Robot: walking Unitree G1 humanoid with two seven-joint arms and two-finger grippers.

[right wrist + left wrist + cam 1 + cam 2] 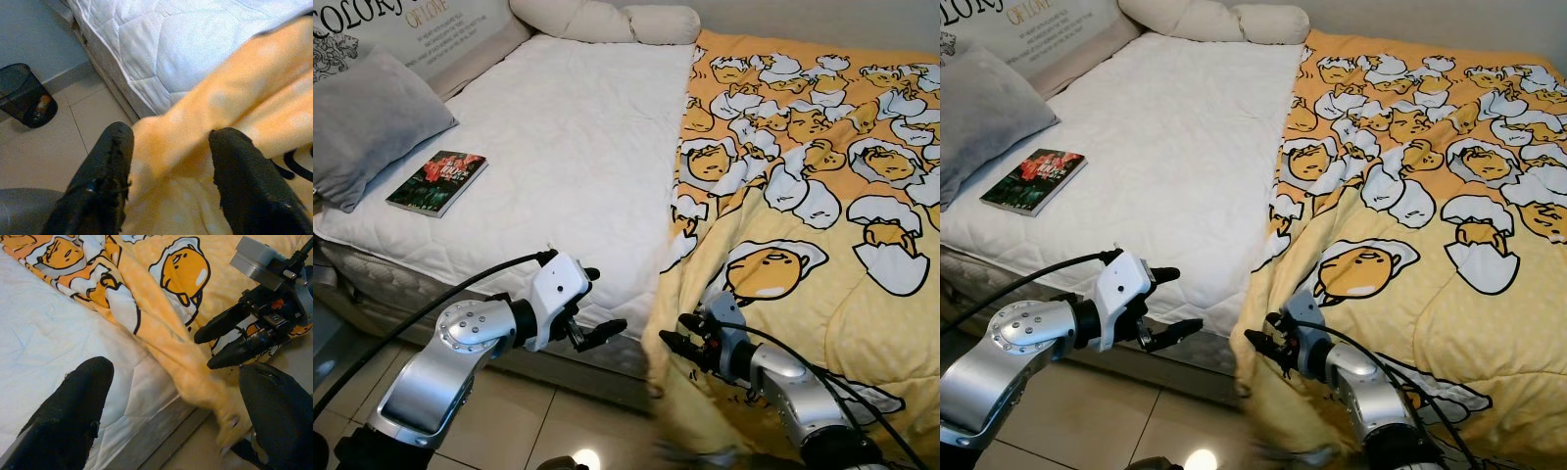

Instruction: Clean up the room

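A yellow blanket [803, 196] printed with egg characters covers the right half of the bed and hangs over the front edge toward the floor. My right gripper [674, 329] is at that hanging edge, open, with a fold of the blanket [195, 112] lying beyond its fingers [107, 166]. My left gripper [605, 302] hovers open by the front edge of the bare white mattress [568, 147], a little left of the blanket's edge. A book [437, 182] with a dark red and green cover lies on the mattress at the left.
A grey pillow [367, 122] and a printed cushion [421, 29] lie at the head of the bed on the left, with a cream bolster [607, 22] along the far side. Beige floor tiles [538, 421] run before the bed. A black mesh bin [22, 95] stands on the floor.
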